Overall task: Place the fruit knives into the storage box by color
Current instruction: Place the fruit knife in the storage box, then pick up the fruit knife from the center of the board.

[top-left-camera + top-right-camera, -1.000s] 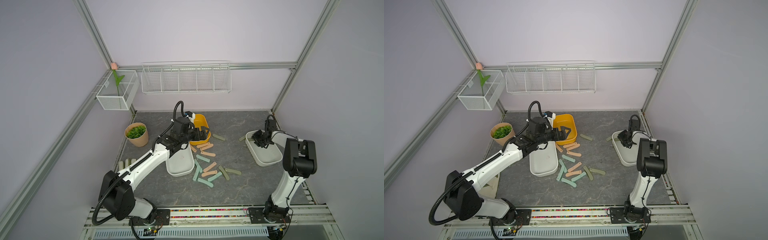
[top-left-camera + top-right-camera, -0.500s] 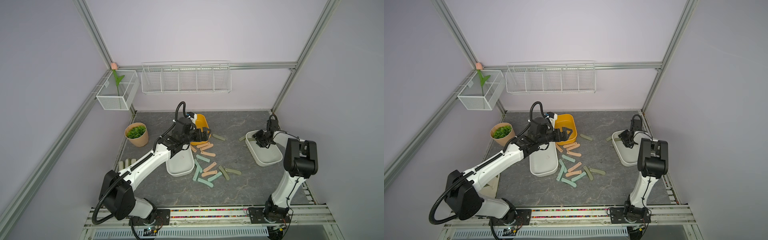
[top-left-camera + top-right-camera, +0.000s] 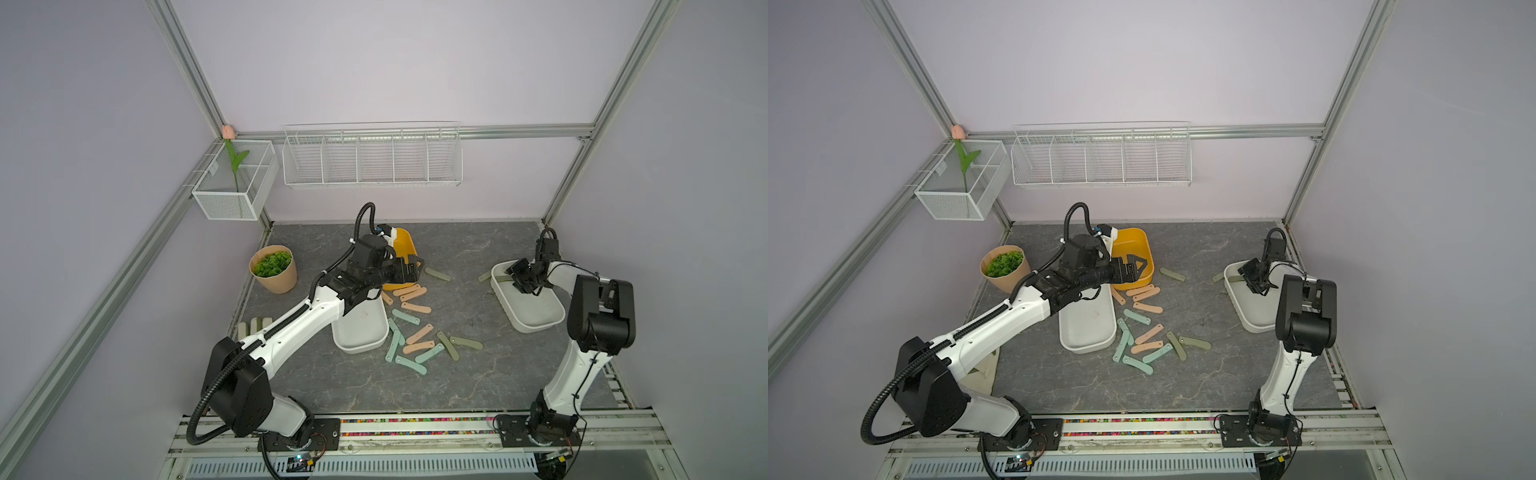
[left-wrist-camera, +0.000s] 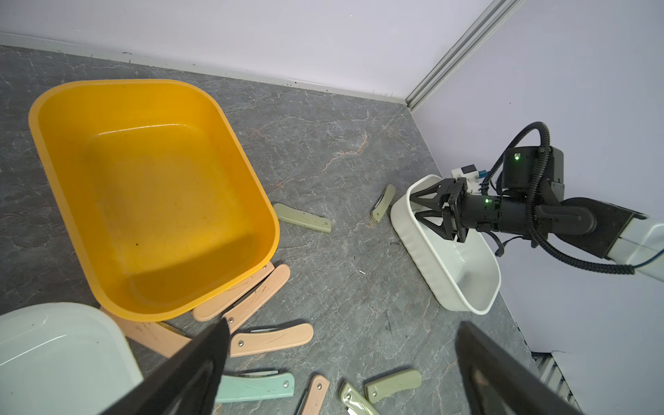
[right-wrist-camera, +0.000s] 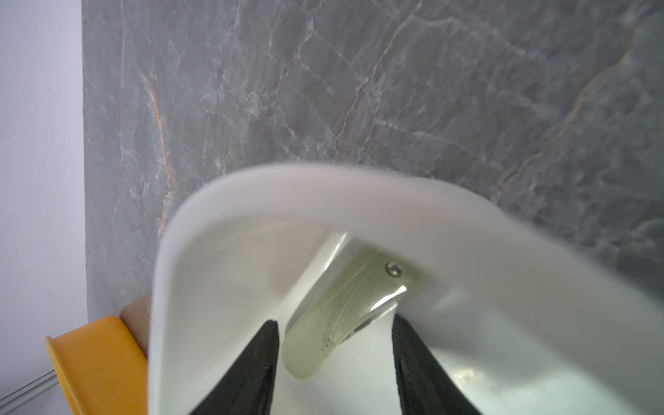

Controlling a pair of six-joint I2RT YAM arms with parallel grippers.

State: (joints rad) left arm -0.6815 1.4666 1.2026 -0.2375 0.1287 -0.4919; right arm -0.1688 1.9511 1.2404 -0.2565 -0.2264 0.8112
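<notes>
As the olive knife [image 5: 341,316] lies loose inside the white box [image 5: 323,187], the parted right tool [image 5: 333,321] is best raised straight; the left tool [image 4: 343,325] is held wide.

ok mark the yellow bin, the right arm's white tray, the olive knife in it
yellow bin [image 4: 161,201]: left wrist view, bare floor
white tray [image 3: 538,313]: a top view, bare floor
olive knife [image 5: 337,319]: right wrist view, mid-handle

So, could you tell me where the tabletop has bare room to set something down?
Bare: the near strip between the scattered pastel fruit knives and the front rail; the back strip along the wall, right of the yellow plastic tub. Crowded: beside the long white tray.
</notes>
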